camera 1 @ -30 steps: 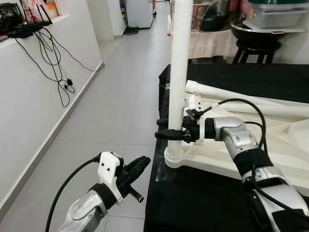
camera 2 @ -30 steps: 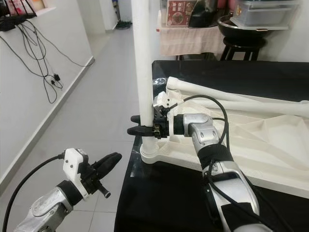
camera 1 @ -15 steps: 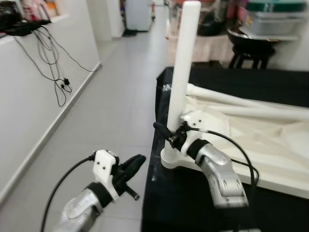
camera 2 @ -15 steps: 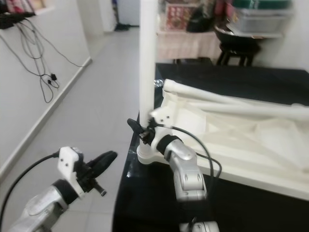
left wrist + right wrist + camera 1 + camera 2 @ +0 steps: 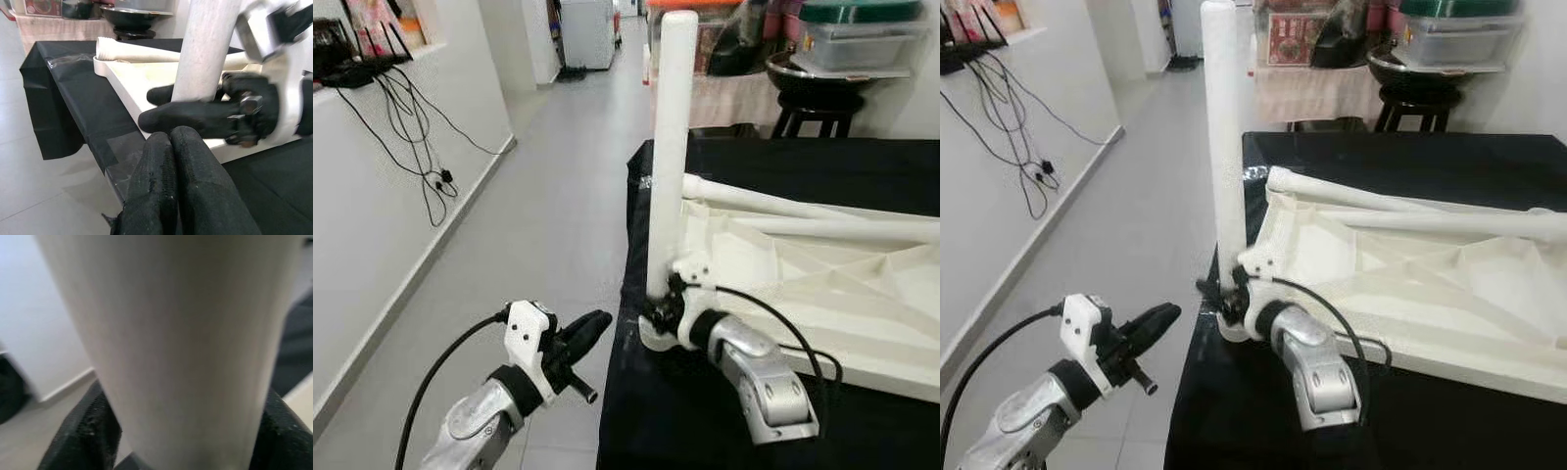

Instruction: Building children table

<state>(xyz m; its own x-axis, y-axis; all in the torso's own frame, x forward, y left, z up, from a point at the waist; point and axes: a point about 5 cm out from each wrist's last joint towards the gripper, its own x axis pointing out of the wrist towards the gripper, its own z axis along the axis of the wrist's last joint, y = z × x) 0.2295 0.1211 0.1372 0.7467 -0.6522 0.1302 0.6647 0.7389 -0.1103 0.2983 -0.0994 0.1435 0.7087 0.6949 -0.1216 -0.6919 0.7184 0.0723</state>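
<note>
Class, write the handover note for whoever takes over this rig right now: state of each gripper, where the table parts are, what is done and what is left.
Right gripper: jaws shut on the upright white table leg, low down by its socket at the near corner of the upturned tabletop.
Left gripper: jaws shut, holding nothing, hovering beside the black-covered work surface, short of the leg.
Parts: the tabletop lies underside up; two more legs lie across it.
Done: one leg stands in its corner socket; whether it is fully seated cannot be told.
Left: check that leg, then fit the loose legs.
</note>
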